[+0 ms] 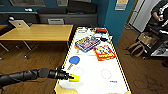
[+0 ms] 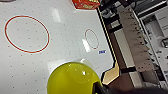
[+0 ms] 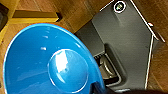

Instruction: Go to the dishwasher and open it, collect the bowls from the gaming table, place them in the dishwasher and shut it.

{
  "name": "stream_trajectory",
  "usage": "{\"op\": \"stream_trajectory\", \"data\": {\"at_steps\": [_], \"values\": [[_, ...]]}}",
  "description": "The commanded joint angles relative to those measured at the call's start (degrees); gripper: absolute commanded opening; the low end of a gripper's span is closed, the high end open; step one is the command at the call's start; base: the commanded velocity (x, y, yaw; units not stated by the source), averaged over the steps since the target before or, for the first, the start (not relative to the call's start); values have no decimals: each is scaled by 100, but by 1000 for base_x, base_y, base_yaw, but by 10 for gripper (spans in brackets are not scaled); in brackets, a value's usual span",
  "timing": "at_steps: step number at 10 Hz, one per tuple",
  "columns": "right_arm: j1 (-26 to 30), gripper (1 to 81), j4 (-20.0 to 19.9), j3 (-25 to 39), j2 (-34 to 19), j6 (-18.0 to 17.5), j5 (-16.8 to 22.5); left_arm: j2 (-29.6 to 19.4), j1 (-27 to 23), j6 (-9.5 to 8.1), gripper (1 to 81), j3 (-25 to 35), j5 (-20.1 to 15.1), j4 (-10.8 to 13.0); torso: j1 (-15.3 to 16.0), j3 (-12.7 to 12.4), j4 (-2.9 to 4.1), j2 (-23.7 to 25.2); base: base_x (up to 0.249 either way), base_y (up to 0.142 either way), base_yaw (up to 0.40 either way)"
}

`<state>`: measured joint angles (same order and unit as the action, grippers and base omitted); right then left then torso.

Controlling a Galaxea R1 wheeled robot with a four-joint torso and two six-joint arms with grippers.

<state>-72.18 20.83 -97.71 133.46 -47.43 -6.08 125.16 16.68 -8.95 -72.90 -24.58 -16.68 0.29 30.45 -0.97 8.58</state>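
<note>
Blue bowl (image 3: 45, 60): gripped by right end effector, over wood floor (image 3: 75, 12)
Yellow bowl (image 2: 72, 80): clamped in left end effector (image 1: 70, 77), at white tabletop (image 1: 95, 75) near edge

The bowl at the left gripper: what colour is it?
Bright yellow bowl, plain and glossy; the left wrist view shows it best.
</note>
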Motion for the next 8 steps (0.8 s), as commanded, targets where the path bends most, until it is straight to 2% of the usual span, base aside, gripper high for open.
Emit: {"op": "stream_trajectory", "data": {"at_steps": [1,3,5,7,8], "values": [[76,10,123,226,-273,24,151,-1096,-196,375,10,952,-241,147,0,0,0,0,0,0,0],[-20,10,131,341,-387,24,37,-1492,209,753,10,1102,-162,147,0,0,0,0,0,0,0],[-161,10,131,306,-432,24,-95,-1704,875,1105,10,1067,180,156,0,0,0,0,0,0,0],[-249,10,157,253,-432,32,-139,-1661,1561,1448,10,902,514,174,0,0,0,0,0,0,0],[-276,10,184,209,-414,32,-139,-1573,1834,1554,10,751,550,182,0,-127,0,0,0,0,0]]}}
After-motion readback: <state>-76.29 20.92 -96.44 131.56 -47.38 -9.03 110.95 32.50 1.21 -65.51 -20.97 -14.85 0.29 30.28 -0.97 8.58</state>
